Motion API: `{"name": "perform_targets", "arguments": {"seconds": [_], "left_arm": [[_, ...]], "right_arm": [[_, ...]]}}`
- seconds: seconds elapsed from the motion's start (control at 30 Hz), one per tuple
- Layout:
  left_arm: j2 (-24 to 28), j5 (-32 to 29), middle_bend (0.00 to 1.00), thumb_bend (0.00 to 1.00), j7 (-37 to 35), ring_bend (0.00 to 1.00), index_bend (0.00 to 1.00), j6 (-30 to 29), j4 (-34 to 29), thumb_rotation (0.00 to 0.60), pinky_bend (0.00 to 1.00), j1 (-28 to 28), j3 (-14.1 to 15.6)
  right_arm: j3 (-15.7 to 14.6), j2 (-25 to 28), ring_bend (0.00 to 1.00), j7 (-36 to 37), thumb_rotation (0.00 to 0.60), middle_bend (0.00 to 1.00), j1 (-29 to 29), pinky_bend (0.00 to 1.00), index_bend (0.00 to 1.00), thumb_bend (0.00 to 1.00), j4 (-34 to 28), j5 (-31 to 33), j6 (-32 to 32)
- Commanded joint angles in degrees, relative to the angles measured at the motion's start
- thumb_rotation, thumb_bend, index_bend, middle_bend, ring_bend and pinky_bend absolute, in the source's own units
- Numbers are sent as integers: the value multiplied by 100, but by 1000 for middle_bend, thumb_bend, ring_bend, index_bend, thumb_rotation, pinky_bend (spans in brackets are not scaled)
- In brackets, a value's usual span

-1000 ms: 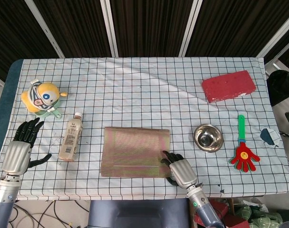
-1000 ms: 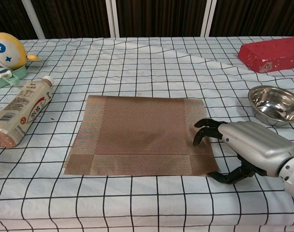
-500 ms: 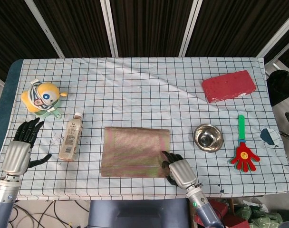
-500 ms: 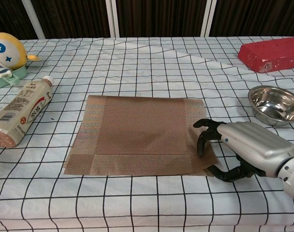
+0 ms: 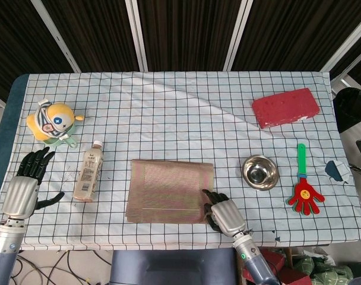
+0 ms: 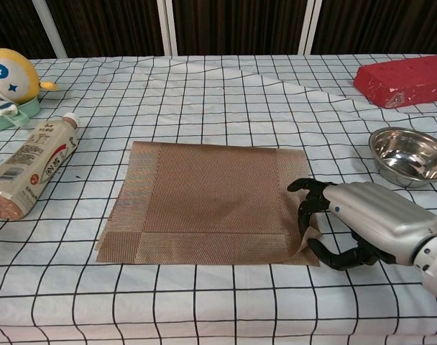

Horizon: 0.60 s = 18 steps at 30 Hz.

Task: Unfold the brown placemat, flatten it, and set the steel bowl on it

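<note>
Right hand pinches the near right corner of the folded brown placemat.
Only the head view shows the left hand, fingers spread, holding nothing, at the table's left edge; the steel bowl stands right of the placemat.

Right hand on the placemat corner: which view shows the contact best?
The chest view: the right hand is close and side-on, fingers curled onto the brown placemat at its near right corner, which looks slightly lifted. The head view shows the same hand small, from above, its back hiding the contact.
</note>
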<state>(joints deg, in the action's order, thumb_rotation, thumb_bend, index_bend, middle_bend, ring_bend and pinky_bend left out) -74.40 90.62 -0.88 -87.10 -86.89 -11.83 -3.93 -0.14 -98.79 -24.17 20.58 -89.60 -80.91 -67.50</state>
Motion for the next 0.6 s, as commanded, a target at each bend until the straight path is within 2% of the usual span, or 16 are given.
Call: {"name": "perform_targets", "arguments": {"seconds": [0.03, 0.43, 0.6], "left_arm": [[-1, 0, 0, 52, 0, 0, 0, 3, 1, 600, 51, -2, -1], [5, -19, 0, 52, -27, 0, 0, 32, -5, 600, 51, -16, -9], [10, -32, 0, 52, -40, 0, 0, 50, -7, 600, 52, -27, -17]], "right_arm": [[-7, 9, 167, 13, 600, 105, -1, 238, 605, 494, -22, -6, 6], [27, 82, 167, 41, 600, 108, 24, 238, 625, 503, -233, -54, 3], [283, 112, 167, 9, 600, 108, 114, 238, 627, 503, -452, 32, -11]]}}
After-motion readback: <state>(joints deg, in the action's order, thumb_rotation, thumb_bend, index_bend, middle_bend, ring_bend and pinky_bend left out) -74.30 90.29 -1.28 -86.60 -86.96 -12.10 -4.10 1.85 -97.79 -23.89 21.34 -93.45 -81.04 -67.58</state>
